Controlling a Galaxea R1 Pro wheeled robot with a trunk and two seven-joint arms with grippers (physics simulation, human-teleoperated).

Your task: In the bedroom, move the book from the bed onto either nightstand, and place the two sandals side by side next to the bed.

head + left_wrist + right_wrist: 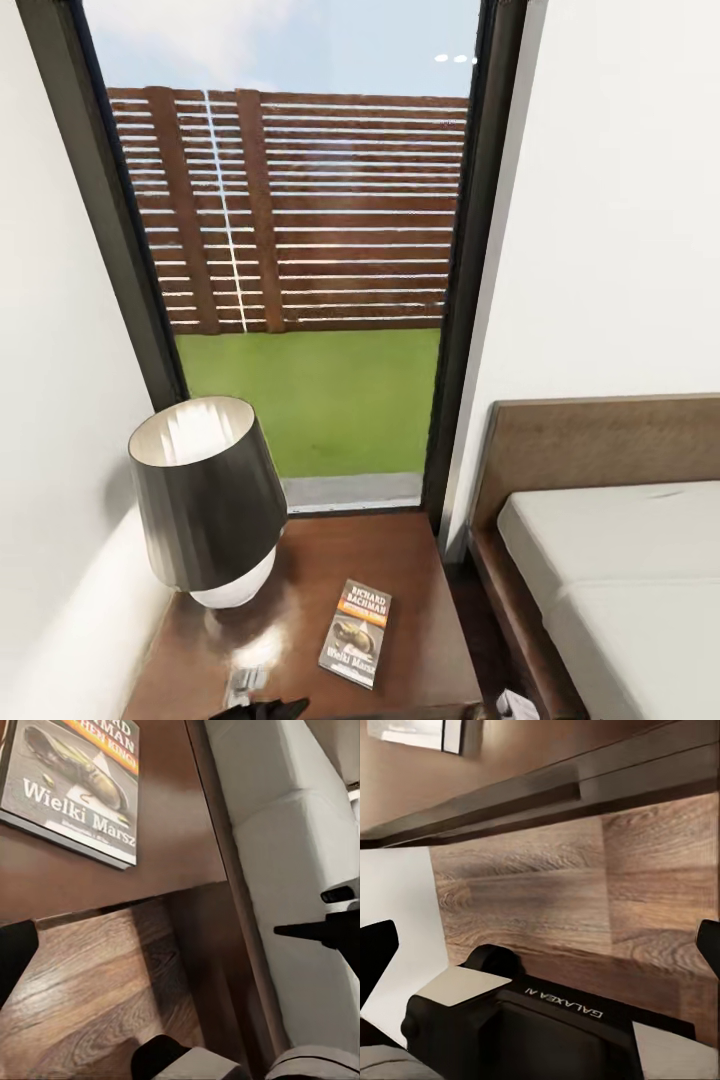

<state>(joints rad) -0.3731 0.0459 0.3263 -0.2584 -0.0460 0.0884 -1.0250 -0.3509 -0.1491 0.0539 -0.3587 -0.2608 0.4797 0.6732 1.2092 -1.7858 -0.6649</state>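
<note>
The book (pixel 357 632) lies flat on the glossy top of the dark brown nightstand (pixel 400 570), near its front edge, beside a lamp. The left wrist view shows the book (pixel 75 787) close up on the nightstand top (pixel 112 877). My left gripper (pixel 165 945) hangs open and empty just off the nightstand's edge, over the wood floor. The bed (pixel 620 570), with bare grey mattress and brown headboard, stands right of the nightstand. My right gripper (pixel 542 952) is open and empty, high over the floor. The sandals are out of view.
A dark-shaded lamp (pixel 205 500) with a white base occupies the nightstand's left half. Behind is a tall dark-framed window (pixel 300 300) with fence and grass. A narrow gap separates nightstand and bed frame (pixel 232 892). My own dark base (pixel 555 1020) shows below the right gripper.
</note>
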